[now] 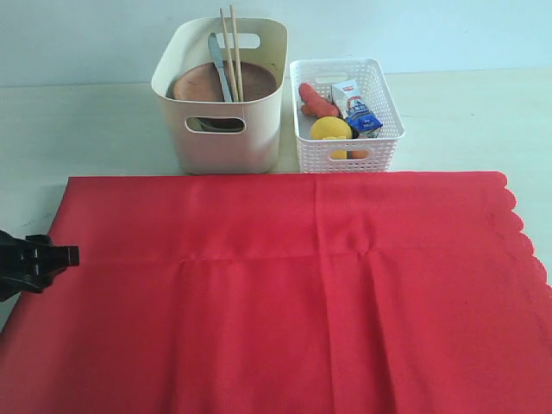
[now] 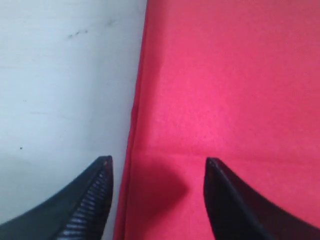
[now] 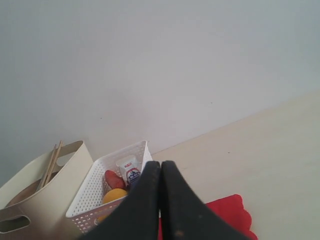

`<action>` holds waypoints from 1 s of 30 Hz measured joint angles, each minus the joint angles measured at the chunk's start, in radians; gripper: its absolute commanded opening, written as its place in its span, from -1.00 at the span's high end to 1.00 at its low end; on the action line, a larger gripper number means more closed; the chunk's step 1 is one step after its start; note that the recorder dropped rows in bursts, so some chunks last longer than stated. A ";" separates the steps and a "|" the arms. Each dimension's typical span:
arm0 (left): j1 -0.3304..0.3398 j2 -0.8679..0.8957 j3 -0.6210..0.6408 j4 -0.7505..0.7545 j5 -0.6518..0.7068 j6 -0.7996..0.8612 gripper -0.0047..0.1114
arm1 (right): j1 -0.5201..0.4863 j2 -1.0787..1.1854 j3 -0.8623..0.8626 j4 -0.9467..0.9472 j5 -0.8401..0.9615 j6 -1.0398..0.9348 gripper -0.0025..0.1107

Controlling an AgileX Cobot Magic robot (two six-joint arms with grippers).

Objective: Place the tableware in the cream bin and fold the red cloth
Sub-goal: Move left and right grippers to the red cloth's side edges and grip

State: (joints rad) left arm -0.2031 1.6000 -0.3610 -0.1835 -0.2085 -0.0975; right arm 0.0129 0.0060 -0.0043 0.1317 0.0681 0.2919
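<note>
With a round brown plate, a slim knife and wooden chopsticks sitting in the cream bin, and no tableware showing on the bench, the clearing appears done and the folding looks to be the step in hand. The other tableware cannot be seen in the bin.

The red cloth is lying flat and unfolded in front of the cream bin and the white lattice basket, its far hem running just beside their bases. Its long axis is running side to side across the exterior view, with the scalloped edge pointing right and the plain hem left.

The left gripper is hanging at that plain hem with jaws part open, one over bare bench and one over cloth, holding nothing. The right gripper is riding high, jaws pressed together and empty.

The next move probably calls for the left gripper to drop, pinch the hem and carry it across towards the scallops.
</note>
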 measured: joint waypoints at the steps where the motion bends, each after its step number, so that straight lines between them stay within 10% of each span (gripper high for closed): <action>1: 0.000 0.017 -0.010 0.000 -0.002 0.002 -0.01 | 0.000 0.000 0.000 0.000 0.002 0.000 0.96; 9: 0.000 0.122 -0.040 0.000 -0.069 -0.001 0.05 | 0.000 0.000 0.000 0.000 0.013 0.000 0.96; 13: 0.000 0.123 -0.040 0.000 -0.066 -0.004 0.89 | 0.000 0.000 0.000 0.000 0.041 0.000 0.96; 21: 0.000 0.116 -0.106 -0.007 0.076 0.009 0.91 | 0.000 0.008 0.000 0.024 0.057 -0.043 0.96; 30: 0.061 0.023 -0.190 -0.007 0.325 0.097 0.92 | 0.000 0.223 0.000 0.485 0.072 -0.483 0.96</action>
State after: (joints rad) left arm -0.1417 1.6231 -0.5514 -0.1904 0.1163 0.0000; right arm 0.0129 0.2291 -0.0043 0.6170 0.1400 -0.1910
